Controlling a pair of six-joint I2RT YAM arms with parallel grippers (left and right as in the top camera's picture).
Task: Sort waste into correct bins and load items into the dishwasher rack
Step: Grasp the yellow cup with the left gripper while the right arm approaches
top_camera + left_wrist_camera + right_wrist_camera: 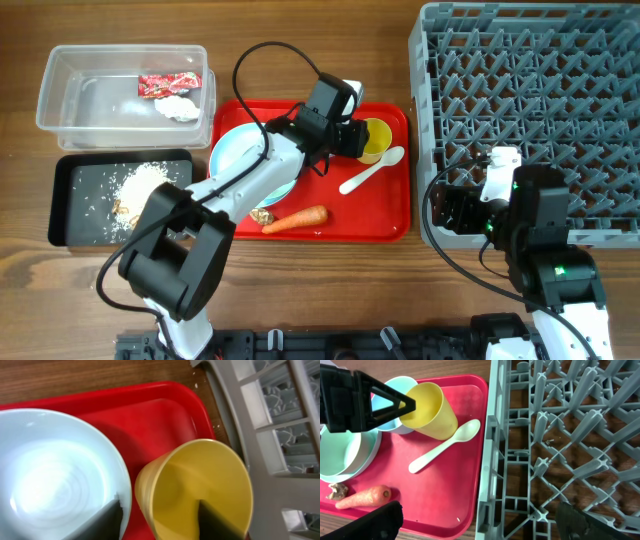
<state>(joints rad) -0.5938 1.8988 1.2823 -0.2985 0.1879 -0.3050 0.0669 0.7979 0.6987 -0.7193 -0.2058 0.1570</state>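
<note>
The small yellow cup (pixel 375 140) stands on the red tray (pixel 390 215) next to the white spoon (pixel 372 168). My left gripper (pixel 350 135) is open with one finger inside the cup (pixel 200 475) and one outside, both clear of its wall (pixel 160 520). A light blue bowl (pixel 55 475) sits beside it, and stacked blue dishes (pixel 235 155) lie under the arm. An orange carrot (pixel 297 218) and a brown scrap (pixel 262 216) lie at the tray's front. My right gripper (pixel 455 210) is open and empty over the left edge of the grey rack (pixel 540 90).
The clear tub (pixel 60 100) at the back left holds a red wrapper (pixel 168 84) and white tissue (pixel 178 107). The black tray (pixel 70 215) in front of it holds white crumbs (pixel 140 185) and brown scraps. The rack's left wall stands close to the red tray's right edge.
</note>
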